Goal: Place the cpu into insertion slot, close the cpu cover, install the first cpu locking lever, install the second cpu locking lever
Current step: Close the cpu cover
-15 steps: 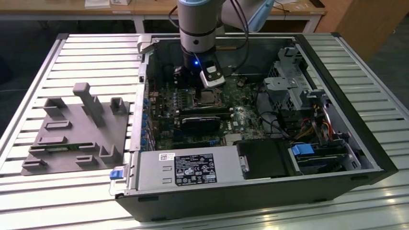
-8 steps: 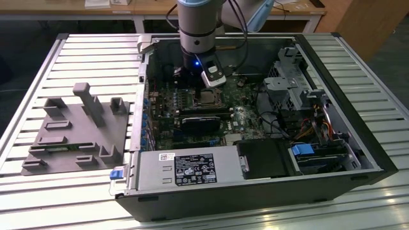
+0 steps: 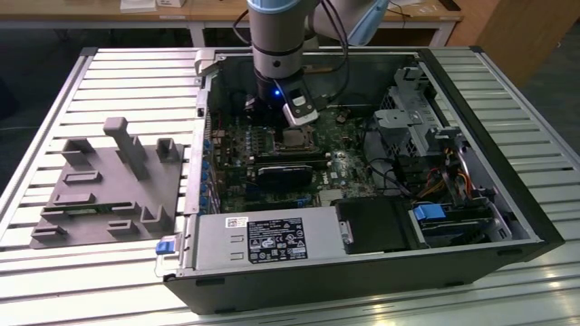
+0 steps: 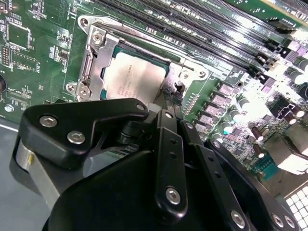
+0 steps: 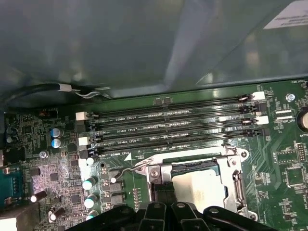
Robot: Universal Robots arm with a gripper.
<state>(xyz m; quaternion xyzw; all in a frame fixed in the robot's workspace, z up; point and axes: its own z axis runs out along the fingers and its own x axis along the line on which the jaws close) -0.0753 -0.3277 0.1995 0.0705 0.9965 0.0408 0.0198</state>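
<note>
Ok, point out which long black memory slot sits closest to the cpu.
The outermost memory slot, running right alongside the cpu cover; the other three lie beyond it, toward the grey case wall.

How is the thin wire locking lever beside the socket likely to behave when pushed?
The locking lever looks a slim bent wire, so probably springy rather than rigid. Its smooth bare metal may slip sideways under a push.

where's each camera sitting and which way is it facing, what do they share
exterior view: off the arm, above the open computer case, looking down inside; arm and gripper show
first wrist view: on the arm, facing the motherboard; gripper in front
second wrist view: same, from another side
both wrist views share the cpu
</note>
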